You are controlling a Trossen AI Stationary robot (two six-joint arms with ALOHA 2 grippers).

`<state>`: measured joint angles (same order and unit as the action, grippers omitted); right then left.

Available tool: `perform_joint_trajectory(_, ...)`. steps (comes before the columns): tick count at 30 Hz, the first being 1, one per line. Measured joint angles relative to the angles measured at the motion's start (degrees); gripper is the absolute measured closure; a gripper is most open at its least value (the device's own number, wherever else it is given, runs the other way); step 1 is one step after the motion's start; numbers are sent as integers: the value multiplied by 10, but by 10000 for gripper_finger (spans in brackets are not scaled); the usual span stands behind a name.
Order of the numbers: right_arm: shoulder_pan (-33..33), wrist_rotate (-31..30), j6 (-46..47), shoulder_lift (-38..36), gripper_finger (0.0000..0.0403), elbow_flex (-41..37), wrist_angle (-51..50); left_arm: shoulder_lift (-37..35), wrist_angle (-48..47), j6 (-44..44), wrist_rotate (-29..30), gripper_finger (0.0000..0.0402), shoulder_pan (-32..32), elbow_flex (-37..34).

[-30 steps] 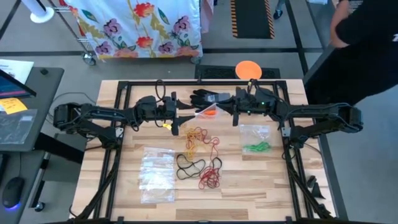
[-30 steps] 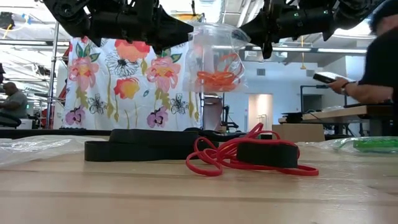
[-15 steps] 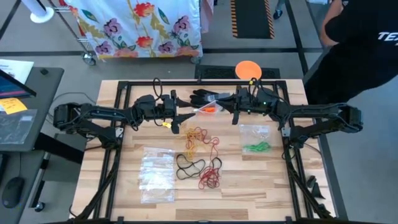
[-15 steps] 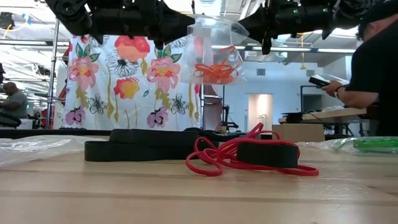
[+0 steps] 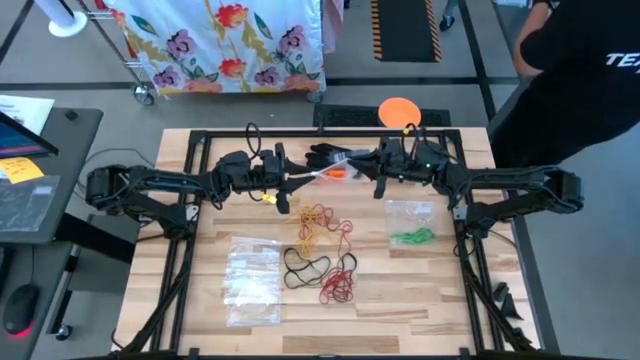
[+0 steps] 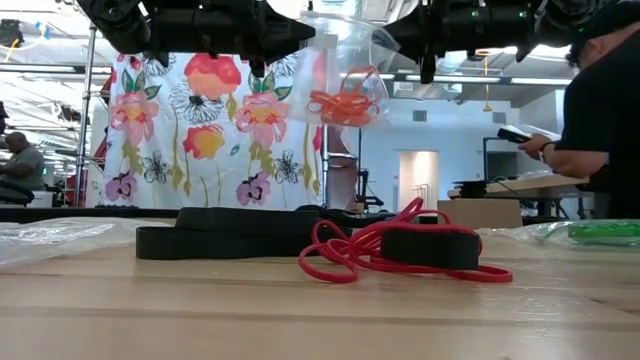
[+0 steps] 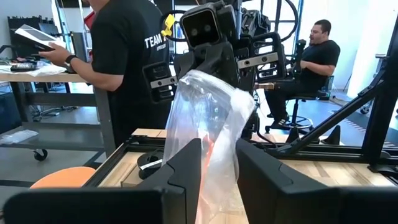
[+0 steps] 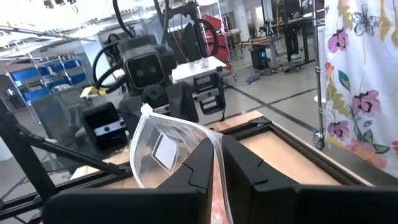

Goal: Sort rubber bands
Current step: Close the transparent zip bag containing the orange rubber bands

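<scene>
Bag (image 6: 345,70) of orange rubber bands (image 6: 340,104) hangs between us | my left gripper (image 7: 217,163) closing on its edge | right gripper (image 8: 217,163) clamped opposite

Bright even indoor light, soft shadows, blurred low-view foreground

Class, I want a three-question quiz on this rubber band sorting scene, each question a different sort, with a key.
1. True or false: the bag held up between the left gripper and right gripper holds orange bands.
2. Which bands lie in the bag on the table? A red, B green, C black.
3. Fill in: the loose bands lie on the ____.

Key: 1 true; 2 B; 3 table.
</scene>
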<state>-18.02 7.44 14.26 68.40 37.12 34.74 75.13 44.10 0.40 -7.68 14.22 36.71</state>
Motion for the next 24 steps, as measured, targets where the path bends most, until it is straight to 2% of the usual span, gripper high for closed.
perform_joint_trajectory(6,0,0,-1,0,371,0,1,0,5,0,0,329,0,0)
perform_joint_trajectory(11,0,0,-2,0,371,0,2,0,7,2,0,391,0,0)
perform_joint_trajectory(17,0,0,-2,0,369,0,-4,0,3,-1,0,401,0,0)
perform_joint_trajectory(20,-2,15,-1,0,353,0,-21,0,3,-2,0,401,-4,0)
perform_joint_trajectory(24,-12,43,9,0,299,12,-80,0,3,-5,-1,401,-8,0)
